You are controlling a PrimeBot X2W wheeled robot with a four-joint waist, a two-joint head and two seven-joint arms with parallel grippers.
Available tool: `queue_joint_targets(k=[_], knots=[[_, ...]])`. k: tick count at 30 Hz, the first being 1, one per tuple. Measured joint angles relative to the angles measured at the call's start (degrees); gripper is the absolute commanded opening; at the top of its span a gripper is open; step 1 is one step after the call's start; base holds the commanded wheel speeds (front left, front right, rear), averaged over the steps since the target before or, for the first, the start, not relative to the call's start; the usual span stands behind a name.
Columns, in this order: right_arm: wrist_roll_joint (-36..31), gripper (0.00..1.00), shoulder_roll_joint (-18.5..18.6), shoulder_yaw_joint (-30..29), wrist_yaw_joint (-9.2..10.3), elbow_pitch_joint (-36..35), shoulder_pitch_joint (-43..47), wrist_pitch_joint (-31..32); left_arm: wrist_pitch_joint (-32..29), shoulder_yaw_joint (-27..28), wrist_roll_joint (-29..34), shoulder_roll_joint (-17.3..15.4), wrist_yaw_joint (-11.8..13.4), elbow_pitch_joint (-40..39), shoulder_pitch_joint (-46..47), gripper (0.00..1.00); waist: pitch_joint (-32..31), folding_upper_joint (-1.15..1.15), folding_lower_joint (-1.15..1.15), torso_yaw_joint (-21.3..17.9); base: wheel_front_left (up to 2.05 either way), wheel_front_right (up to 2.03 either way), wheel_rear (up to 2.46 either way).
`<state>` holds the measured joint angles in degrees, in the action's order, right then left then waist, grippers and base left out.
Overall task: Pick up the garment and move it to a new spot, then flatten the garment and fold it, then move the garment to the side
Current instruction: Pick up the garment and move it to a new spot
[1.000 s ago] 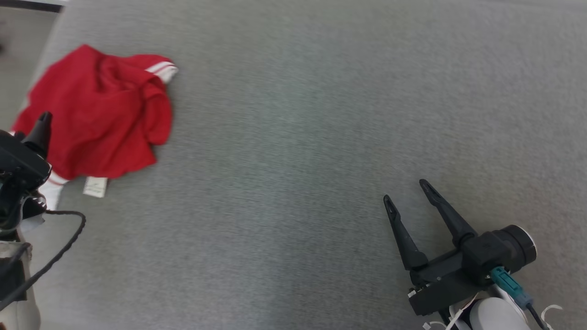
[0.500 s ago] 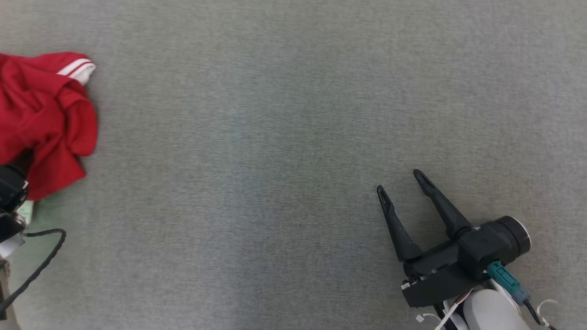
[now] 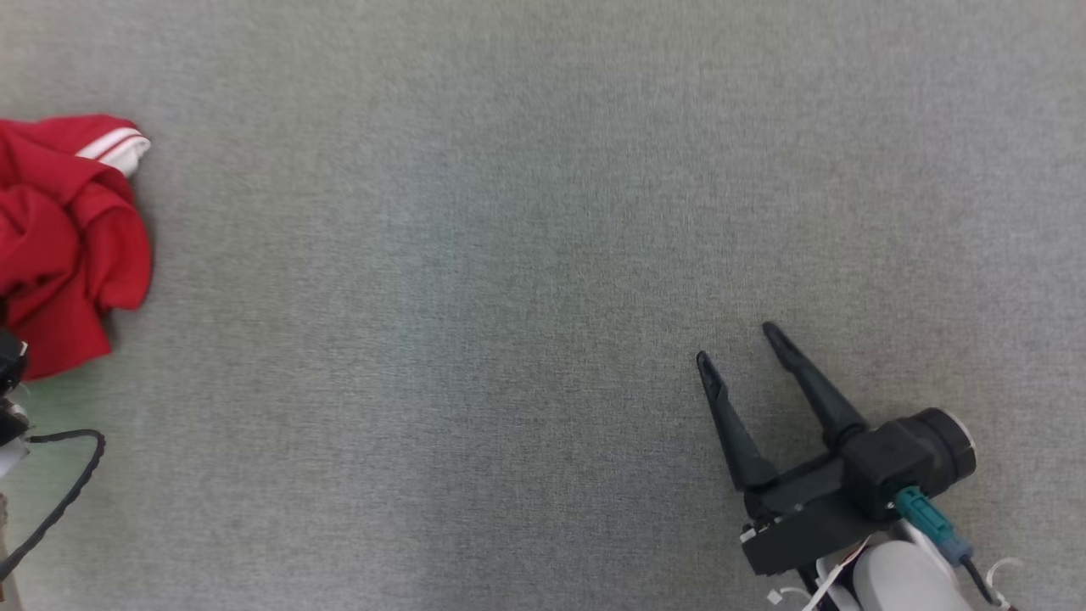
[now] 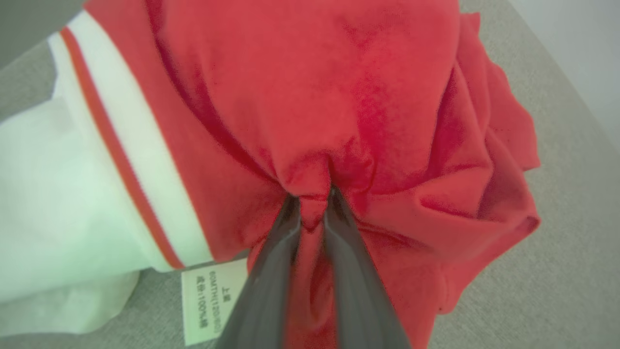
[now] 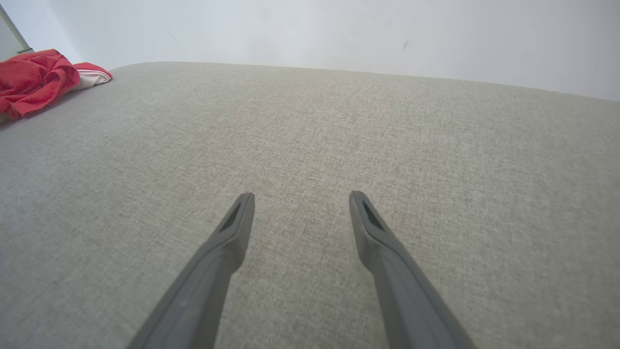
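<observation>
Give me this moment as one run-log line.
phase: pickup | left gripper: shut on a fold of the red garment | right gripper: open, empty, over grey surface | cloth: crumpled, not flattened

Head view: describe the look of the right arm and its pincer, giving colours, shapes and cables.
The right pincer has two long, tapering black fingers on a blocky black base. Behind it sits a black cylinder with a pale end face. A teal connector leads into a dark cable. The forearm is pale and rounded.
</observation>
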<state>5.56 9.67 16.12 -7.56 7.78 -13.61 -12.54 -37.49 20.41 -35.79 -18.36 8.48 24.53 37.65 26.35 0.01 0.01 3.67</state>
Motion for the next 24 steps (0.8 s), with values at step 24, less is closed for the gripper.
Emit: queue_joint_targets(k=[24], knots=[[3.97,1.0,-4.72,-0.79,0.0,8.67,6.49,-2.33,-6.08,-8.18,-0.43,1.33,-3.26,-16.85,0.91,0.0,-18.92,-0.01,-0.02,1.28,0.0,0.0,0.0]])
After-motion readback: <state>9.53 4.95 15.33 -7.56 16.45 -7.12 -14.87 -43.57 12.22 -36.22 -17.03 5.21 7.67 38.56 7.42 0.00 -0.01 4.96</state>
